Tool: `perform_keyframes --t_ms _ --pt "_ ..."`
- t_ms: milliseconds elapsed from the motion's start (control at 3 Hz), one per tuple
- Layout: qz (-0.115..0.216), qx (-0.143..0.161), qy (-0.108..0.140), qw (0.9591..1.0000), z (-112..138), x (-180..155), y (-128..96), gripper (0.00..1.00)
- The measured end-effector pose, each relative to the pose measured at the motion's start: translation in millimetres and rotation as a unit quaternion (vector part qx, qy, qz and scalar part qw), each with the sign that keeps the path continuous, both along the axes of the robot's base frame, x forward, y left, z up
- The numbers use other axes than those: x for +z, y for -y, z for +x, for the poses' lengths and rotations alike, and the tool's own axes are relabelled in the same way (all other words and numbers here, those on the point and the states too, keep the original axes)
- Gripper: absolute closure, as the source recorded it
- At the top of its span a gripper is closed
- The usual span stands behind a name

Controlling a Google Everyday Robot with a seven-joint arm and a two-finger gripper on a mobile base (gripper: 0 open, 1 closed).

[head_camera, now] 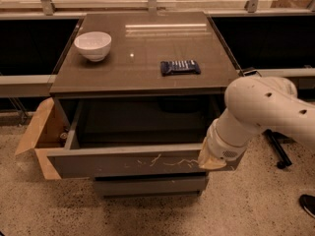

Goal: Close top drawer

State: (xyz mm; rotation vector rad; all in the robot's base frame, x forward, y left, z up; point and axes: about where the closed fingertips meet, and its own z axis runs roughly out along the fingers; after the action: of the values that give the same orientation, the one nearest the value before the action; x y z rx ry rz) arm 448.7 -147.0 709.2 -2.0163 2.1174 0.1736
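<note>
The top drawer (pixel 123 162) is pulled far out of the grey cabinet. Its flat grey front shows pale scratches across the middle, and its dark interior (pixel 142 122) looks empty. My gripper (pixel 212 160) is at the right end of the drawer front, against or just in front of the panel, with the thick white arm (pixel 261 107) reaching in from the right. The arm hides the drawer's right front corner.
On the cabinet top (pixel 147 48) stand a white bowl (pixel 93 44) at the back left and a dark blue packet (pixel 180 67) right of middle. An open cardboard box (pixel 37 132) sits left of the cabinet. A plain lower drawer (pixel 147 185) is shut. A black chair base (pixel 278 154) is at the right.
</note>
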Motion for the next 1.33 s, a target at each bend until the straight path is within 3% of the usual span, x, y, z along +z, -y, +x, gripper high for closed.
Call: perform_keyframes --t_ms 333,667,1000,1333 --pt "0.005 -0.007 -0.001 1.0 12 -25 -2 1.0" --pt "0.012 -0.019 0.001 0.9997 31 -41 -1 1.0" --pt "0.022 -0.04 0.016 0.9988 50 -42 4 0.75" --pt "0.022 -0.04 0.016 0.9988 50 -42 4 0.51"
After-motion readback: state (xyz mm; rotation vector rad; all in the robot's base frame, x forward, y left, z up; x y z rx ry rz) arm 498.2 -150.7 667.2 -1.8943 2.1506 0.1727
